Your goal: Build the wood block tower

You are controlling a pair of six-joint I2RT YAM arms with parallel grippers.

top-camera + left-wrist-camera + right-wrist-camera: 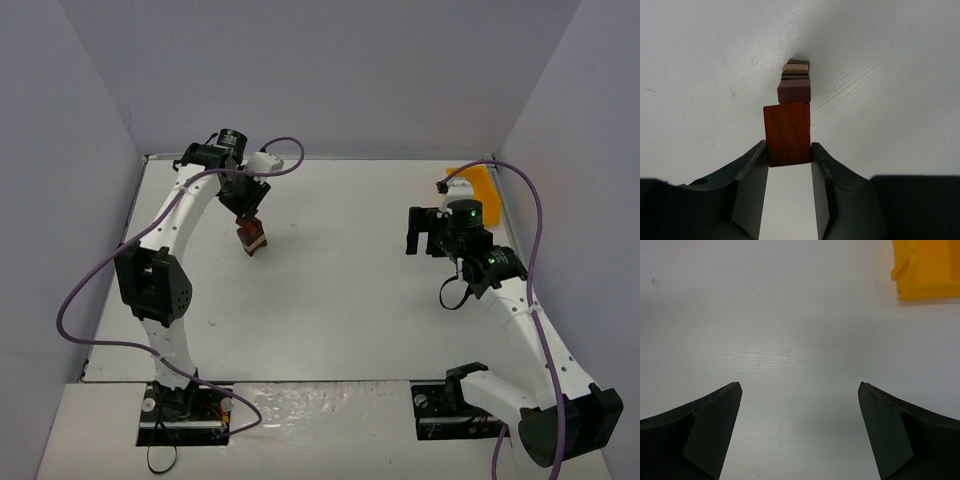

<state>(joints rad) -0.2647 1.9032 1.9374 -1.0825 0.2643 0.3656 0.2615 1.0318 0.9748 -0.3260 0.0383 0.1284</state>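
- Robot arms: two, left arm [165, 235] and right arm [520, 300].
- Grippers: two, left gripper [788, 152] and right gripper [800, 390].
- Tower [251, 238]: one.
- Blocks told apart in it and in the left gripper: four. These are one held reddish-orange block [787, 135], one maroon block [794, 92], one tan piece [789, 67] and one dark piece [799, 62]. The thinner layers are too small to count.
- Yellow bin [927, 267]: one.
- Purple cables: two, left cable [75, 300] and right cable [537, 230].
- Table [350, 300]: one.

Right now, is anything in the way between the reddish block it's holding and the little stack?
Nothing visible does. The left tool holds the reddish block right over the tower, no other thing between them.
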